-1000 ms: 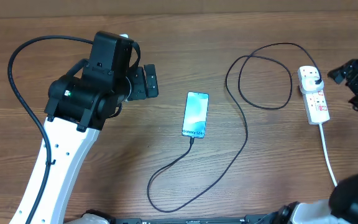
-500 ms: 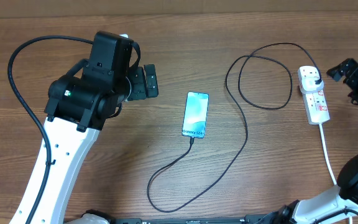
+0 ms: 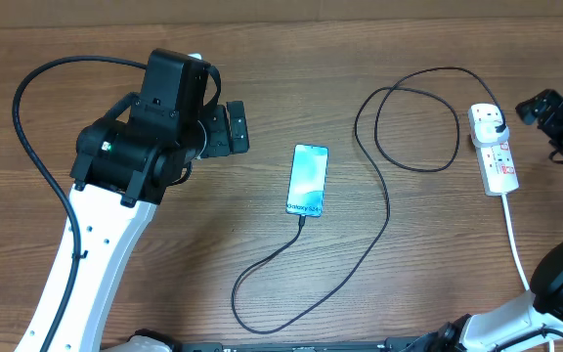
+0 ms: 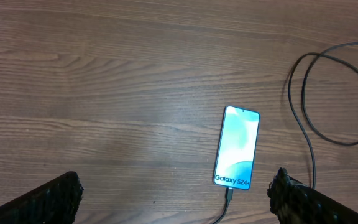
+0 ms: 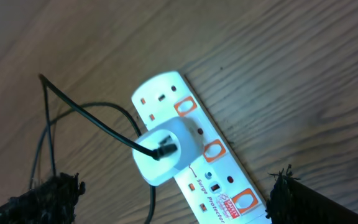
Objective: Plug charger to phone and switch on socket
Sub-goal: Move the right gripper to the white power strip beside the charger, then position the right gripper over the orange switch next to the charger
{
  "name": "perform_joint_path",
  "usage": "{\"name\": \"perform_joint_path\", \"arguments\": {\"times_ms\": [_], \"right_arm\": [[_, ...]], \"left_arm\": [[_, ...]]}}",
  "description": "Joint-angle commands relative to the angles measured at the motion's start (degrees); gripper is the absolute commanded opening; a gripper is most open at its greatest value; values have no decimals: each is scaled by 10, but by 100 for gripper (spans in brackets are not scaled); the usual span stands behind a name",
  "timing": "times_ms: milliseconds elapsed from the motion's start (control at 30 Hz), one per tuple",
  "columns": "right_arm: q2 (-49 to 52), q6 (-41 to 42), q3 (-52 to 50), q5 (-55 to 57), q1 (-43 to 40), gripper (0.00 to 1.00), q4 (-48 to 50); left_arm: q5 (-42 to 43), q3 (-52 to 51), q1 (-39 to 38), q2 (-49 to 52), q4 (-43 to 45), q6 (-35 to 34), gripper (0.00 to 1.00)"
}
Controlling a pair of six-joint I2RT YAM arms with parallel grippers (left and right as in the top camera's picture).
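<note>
Well, my left hand (image 3: 225,129) is spread as wide as it goes and holds nothing, hanging above the matte wood-grain table (image 3: 262,59). To its right, clear of its fingers, the phone (image 3: 307,180) lies flat, a slim glossy rectangle with glowing teal glass. The charger (image 3: 389,210), a thin black cable, enters one short end and loops on to the socket (image 3: 495,152), a smooth white plastic strip just beside my right hand (image 3: 552,122), equally wide and empty.
</note>
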Motion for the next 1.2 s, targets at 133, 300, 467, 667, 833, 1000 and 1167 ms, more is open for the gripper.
{"name": "perform_joint_path", "arguments": {"times_ms": [133, 300, 467, 667, 833, 1000, 1167], "right_arm": [[-3, -38, -47, -50, 0, 100, 41], [1, -42, -49, -50, 0, 100, 49], [10, -41, -52, -51, 0, 98, 59], [12, -41, -68, -87, 0, 98, 90], [13, -41, -75, -87, 0, 98, 104], [14, -43, -76, -87, 3, 98, 105], [14, -44, -76, -86, 8, 98, 106]], "left_arm": [[-10, 12, 3, 4, -1, 4, 100], [-9, 12, 3, 4, -1, 4, 100], [-10, 12, 3, 4, -1, 4, 100], [-10, 12, 3, 4, -1, 4, 100], [-10, 12, 3, 4, -1, 4, 100], [-10, 12, 3, 4, -1, 4, 100], [-9, 12, 3, 4, -1, 4, 100]]}}
